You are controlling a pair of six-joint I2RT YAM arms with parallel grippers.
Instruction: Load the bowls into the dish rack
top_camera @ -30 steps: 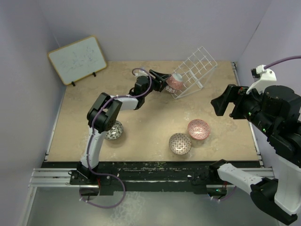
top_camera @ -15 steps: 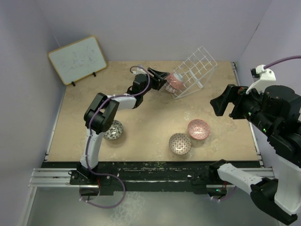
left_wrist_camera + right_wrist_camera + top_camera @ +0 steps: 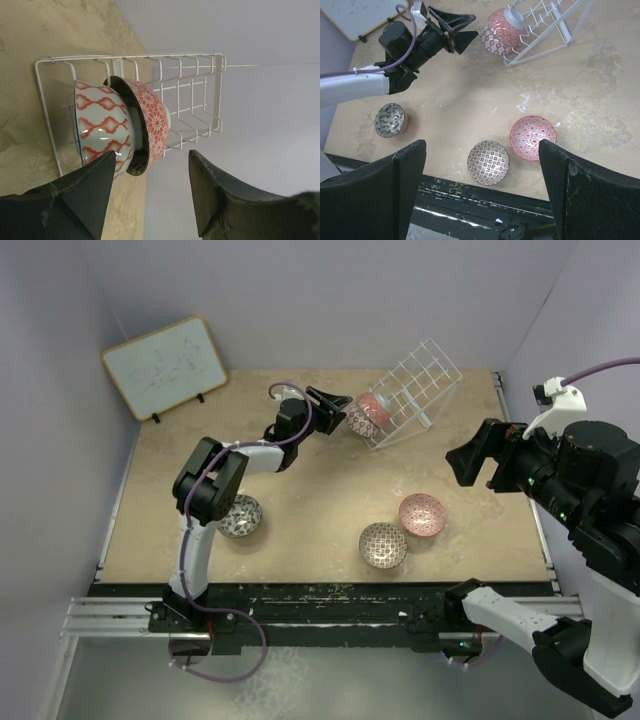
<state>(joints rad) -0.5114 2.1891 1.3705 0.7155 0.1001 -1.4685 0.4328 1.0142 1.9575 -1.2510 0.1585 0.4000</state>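
The left gripper (image 3: pixel 338 412) stands with its jaws apart and nothing between them. Just ahead of its fingertips, two red-patterned bowls sit on edge in the dish rack (image 3: pixel 218 95). The diamond-pattern bowl (image 3: pixel 102 125) is nested against the star-pattern bowl (image 3: pixel 152 120). Well behind this hand, toward its own base, lies the grey bowl (image 3: pixel 241 515). Off to its right are the lattice bowl (image 3: pixel 383 544) and the pink bowl (image 3: pixel 422 514), close together.

The right gripper (image 3: pixel 478 462) hangs above that pair, fingers spread wide and empty.

These bowls are probably rigid, glazed and slick, light enough for one hand but prone to chipping. The rim looks like the best hold, with one finger inside and one outside.
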